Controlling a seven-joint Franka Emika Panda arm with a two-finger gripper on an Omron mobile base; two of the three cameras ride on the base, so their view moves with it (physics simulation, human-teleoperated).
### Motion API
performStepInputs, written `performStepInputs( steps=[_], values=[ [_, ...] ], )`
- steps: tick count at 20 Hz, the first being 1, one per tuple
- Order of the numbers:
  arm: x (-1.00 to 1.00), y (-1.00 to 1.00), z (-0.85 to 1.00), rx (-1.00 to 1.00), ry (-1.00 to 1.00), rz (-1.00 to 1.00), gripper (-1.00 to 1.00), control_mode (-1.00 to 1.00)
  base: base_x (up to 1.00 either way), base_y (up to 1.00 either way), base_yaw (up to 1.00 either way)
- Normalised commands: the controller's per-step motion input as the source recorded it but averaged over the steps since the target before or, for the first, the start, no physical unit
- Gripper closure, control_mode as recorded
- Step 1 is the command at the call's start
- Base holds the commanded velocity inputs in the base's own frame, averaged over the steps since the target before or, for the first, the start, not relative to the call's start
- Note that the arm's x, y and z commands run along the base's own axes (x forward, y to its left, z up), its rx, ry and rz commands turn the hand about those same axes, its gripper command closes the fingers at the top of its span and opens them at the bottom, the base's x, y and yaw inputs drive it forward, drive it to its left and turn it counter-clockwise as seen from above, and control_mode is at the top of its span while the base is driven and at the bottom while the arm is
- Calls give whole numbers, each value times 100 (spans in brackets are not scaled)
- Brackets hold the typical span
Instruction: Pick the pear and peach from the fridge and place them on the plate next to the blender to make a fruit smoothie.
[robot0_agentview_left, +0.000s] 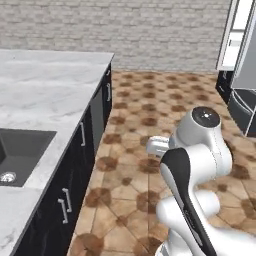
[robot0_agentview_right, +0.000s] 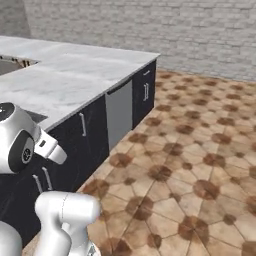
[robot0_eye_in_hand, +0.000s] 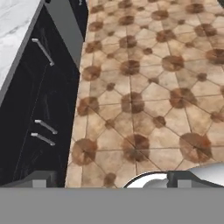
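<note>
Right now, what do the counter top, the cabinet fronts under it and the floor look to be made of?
The counter top looks like polished marble or a stone look-alike: white with grey veins. The cabinet fronts look glossy black, maybe lacquered, with thin metal-looking bar handles. The floor looks like glazed ceramic tile: tan polygons with brown patches and dark joints.

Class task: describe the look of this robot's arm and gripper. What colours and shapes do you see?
The arm is glossy white, built of rounded, bulbous segments, with a black band along one link and a dark round cap on a joint. The gripper has two small, dark grey, blocky finger tips. No cables show, but there is a small marking on the cap.
</note>
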Motion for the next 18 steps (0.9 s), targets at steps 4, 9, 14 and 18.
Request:
performStepInputs(
  steps=[4,9,14,18],
  values=[
    [0,0,0,0,0,0,-100,100,88,-34,-47],
    [0,0,0,0,0,0,-100,100,99,-36,-41],
    [0,0,0,0,0,0,-100,100,100,-8,-37],
    [0,0,0,0,0,0,-100,100,100,0,-32]
  ],
)
